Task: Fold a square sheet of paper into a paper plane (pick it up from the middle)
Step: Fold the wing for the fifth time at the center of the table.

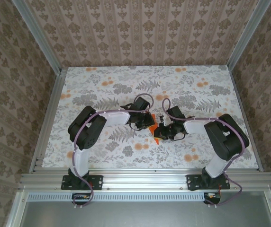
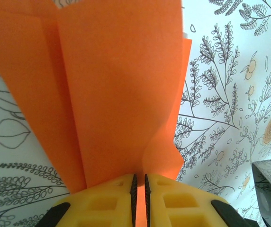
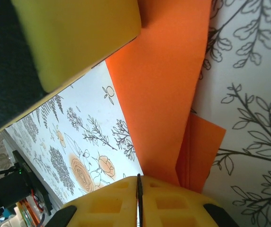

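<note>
Left claw (image 2: pixel 139 182): shut on folded paper (image 2: pixel 121 94).
Right claw (image 3: pixel 139 182): shut on paper's other end.
Technique: hold paper taut, layers aligned; press crease onto counter (image 2: pixel 230 94).

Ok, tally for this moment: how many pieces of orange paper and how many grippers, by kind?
orange paper: 1
grippers: 2, the left gripper and the right gripper
Total: 3

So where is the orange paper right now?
Top view: the orange paper is mid-table between the arms, pinched by the left fingers and right fingers.
</note>
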Robot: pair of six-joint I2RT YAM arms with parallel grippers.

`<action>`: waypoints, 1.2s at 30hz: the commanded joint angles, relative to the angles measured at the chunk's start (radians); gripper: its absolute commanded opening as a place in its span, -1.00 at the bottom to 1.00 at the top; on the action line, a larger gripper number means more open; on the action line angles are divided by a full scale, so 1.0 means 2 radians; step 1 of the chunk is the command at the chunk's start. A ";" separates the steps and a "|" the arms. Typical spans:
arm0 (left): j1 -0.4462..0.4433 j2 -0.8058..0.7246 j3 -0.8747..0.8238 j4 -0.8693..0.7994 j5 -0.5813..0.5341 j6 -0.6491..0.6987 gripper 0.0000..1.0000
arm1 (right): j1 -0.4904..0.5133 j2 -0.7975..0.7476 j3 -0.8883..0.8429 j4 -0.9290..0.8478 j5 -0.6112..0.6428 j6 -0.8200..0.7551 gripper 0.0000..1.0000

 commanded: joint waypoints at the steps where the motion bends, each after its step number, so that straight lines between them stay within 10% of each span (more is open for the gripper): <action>1: 0.003 0.007 -0.005 -0.028 -0.002 0.010 -0.68 | -0.002 0.015 -0.013 -0.008 -0.025 -0.007 -0.78; 20: 0.006 0.010 -0.018 -0.038 -0.014 0.001 -0.69 | -0.002 -0.019 -0.052 -0.038 -0.062 -0.026 -0.77; 36: 0.005 0.010 -0.018 -0.044 -0.013 0.003 -0.69 | 0.005 -0.073 -0.046 -0.159 0.030 -0.056 -0.80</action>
